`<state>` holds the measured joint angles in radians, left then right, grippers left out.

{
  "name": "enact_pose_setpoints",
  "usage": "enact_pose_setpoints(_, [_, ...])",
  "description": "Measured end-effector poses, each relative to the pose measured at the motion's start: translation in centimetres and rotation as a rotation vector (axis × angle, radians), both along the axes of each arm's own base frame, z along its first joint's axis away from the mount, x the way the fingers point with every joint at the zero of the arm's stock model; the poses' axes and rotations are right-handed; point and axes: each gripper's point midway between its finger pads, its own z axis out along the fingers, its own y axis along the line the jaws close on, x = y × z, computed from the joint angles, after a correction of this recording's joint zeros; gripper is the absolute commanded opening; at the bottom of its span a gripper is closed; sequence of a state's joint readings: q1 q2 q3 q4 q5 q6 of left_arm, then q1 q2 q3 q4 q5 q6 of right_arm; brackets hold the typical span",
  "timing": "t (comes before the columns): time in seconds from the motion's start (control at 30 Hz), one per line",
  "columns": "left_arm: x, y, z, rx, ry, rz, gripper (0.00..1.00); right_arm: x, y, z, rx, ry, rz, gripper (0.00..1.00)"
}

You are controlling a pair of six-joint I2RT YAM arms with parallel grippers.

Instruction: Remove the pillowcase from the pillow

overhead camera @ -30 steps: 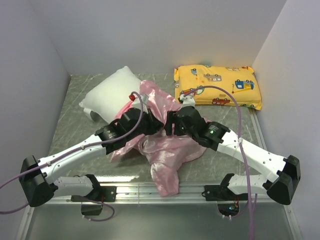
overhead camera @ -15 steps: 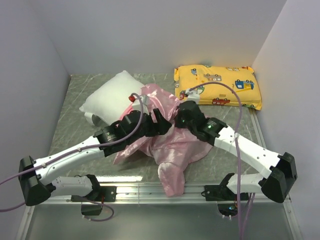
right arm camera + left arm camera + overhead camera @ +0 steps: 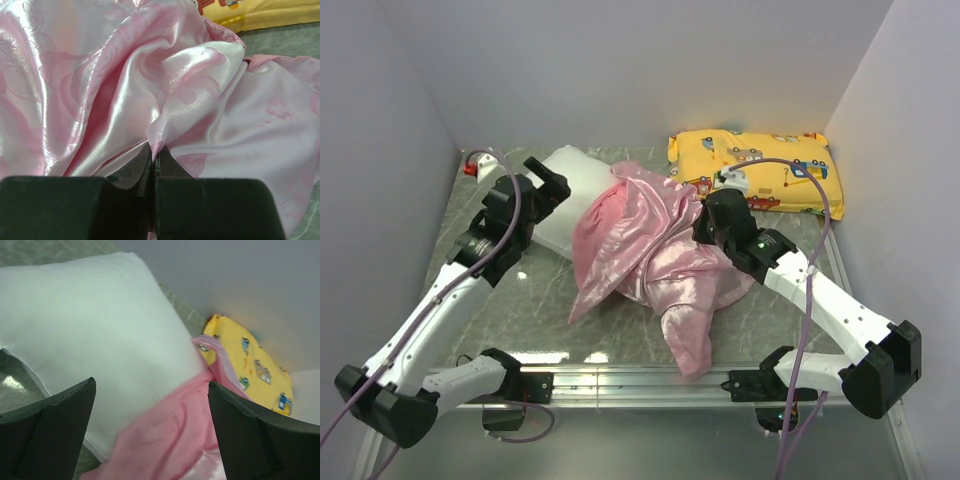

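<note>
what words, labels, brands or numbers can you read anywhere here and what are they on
None can be read in any view.
yellow pillow: cartoon vehicle prints only; any lettering on them is too small to tell.
pillowcase: faint embroidered pattern, no words.
white pillow: plain, no tag or label showing.

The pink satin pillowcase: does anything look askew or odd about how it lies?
The shiny pink satin pillowcase is only partly off: it lies crumpled over the right end of the plain white stuffed pillow, one tail trailing toward the near edge of the table. The right gripper pinches a fold.
</note>
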<state>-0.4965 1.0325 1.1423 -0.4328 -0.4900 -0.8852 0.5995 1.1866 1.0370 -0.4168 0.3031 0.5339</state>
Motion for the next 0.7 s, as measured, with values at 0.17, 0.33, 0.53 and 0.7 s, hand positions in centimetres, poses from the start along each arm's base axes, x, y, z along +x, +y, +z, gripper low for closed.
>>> enact_pose_setpoints(0.17, [2.9, 1.1, -4.7, -0.03, 0.113, 0.069, 0.99, -0.2, 0.7, -0.2, -0.004, 0.003, 0.026, 0.0])
enact_pose_setpoints(0.33, [6.1, 1.1, -9.6, -0.113, 0.211, 0.07, 0.99, -0.6, 1.4, -0.5, -0.016, 0.009, 0.055, 0.0])
enact_pose_setpoints(0.53, [9.1, 0.1, -14.6, -0.223, 0.335, 0.014, 0.39, -0.6, 1.4, -0.5, -0.029, 0.005, 0.062, 0.0])
enact_pose_setpoints(0.7, [10.9, 0.2, -15.0, -0.331, 0.341, -0.051, 0.0, -0.5, 1.3, -0.3, -0.034, -0.001, 0.058, 0.0])
